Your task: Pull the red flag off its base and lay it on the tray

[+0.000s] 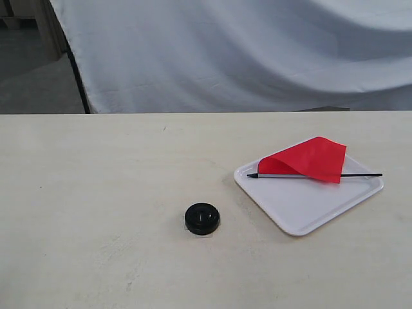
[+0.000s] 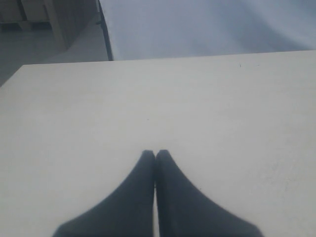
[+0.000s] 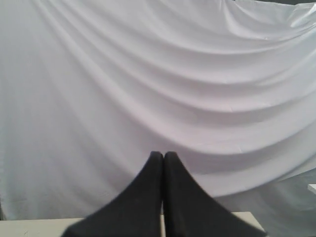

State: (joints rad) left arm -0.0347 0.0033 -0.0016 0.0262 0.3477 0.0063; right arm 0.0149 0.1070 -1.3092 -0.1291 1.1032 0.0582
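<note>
Left gripper (image 2: 156, 153): my left wrist view shows the two dark fingers pressed together with nothing between them. Below is only bare desk (image 2: 222, 108), running out to the far edge.
Base (image 1: 202, 218): a black disc standing alone near the middle of the desk, toward the near edge. Its centre hole is empty and nothing touches it.
Tray (image 1: 302, 212): it sits flat on the right half of the desk, well apart from the base and turned so that one corner points at the near edge.
Red flag (image 1: 309, 159): it lies inside the tray, along the side nearer the far edge, with its cloth folded loosely over the stick (image 1: 283, 175). The thin end reaches the rim on the right-edge side, and I cannot tell whether it overhangs.
Right gripper (image 3: 163, 155): its fingers are closed on each other and carry nothing. It is aimed at the white drape (image 3: 148, 74) behind the far edge, and only a strip of desk shows below it.
Arms: neither one appears in the exterior view, so I judge both to be drawn back clear of the work.
Step in hand: none, as I read it; the flag is off its base and resting on the tray.
Next move: nothing more than holding both arms clear; if the stick's end does overhang, a light nudge inward would settle it.
</note>
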